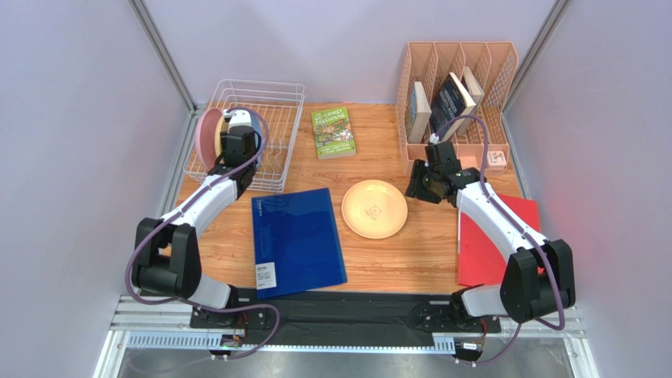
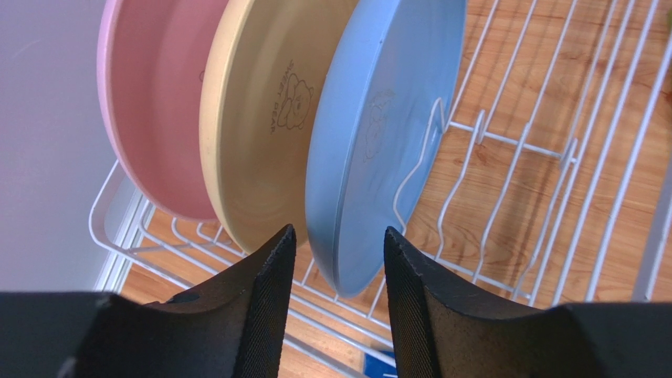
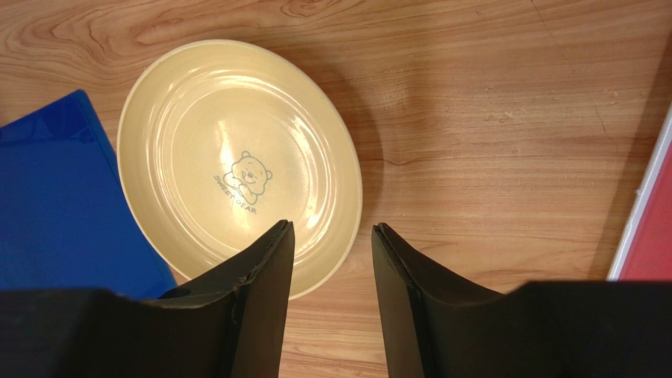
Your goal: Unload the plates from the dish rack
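The white wire dish rack [image 1: 281, 118] stands at the back left. In the left wrist view three plates stand on edge in the dish rack [image 2: 569, 150]: pink [image 2: 150, 102], pale yellow [image 2: 260, 118] and light blue [image 2: 378, 118]. My left gripper [image 1: 237, 135] is over the rack, open [image 2: 339, 236], with the blue plate's edge in line with the gap between its fingertips, not gripped. A second pale yellow plate [image 1: 375, 209] lies flat on the table. My right gripper [image 1: 416, 189] is open [image 3: 331, 228] and empty, just above that plate's [image 3: 237, 157] right rim.
A blue folder [image 1: 296, 240] lies left of the flat plate and a red folder [image 1: 493, 244] lies under my right arm. A green book [image 1: 333, 131] lies beside the rack. A peach lattice organiser [image 1: 457, 94] with books stands at the back right.
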You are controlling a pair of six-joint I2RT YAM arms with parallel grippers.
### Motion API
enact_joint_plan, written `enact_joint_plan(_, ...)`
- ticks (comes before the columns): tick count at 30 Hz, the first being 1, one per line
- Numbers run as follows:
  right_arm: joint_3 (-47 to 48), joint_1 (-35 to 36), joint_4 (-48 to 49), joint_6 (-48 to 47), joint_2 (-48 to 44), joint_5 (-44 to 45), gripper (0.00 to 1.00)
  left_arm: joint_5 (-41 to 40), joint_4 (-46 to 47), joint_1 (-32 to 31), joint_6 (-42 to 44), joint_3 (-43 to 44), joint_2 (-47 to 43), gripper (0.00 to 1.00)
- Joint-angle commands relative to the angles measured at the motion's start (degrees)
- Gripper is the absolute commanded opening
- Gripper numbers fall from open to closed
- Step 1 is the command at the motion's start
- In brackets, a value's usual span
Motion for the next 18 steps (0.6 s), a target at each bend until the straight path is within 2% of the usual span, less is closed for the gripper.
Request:
enact_joint_plan(1, 2.4, 0.0, -0.7, -0.3, -1.6, 1.2, 0.47, -4.8, 5.4, 0.3, 1.4, 2.3, 1.7, 0.49)
enact_joint_plan(4, 2.2, -0.1, -0.5, -0.3, -1.2, 1.0, 0.47, -5.4, 6.9, 0.3, 2.7, 2.4, 2.6, 0.32)
enact_joint_plan(5, 2.1, -0.1, -0.5, -0.2, -1.0, 1.0, 0.47, -4.9, 6.7, 0.3, 3.6, 2.8, 3.0, 0.21)
enact_joint_plan(9, 1.9, 0.0, 0.1, -0.3, -0.2, 0.5, 0.47, -3.7, 6.1, 0.3, 4.5, 3.2, 2.7, 0.01)
enact_joint_plan(18, 1.9, -0.1, 1.0, 0.2, 1.7, -1.7, 0.47, -6.9, 8.6, -0.1, 3.8, 2.6, 2.3, 0.0)
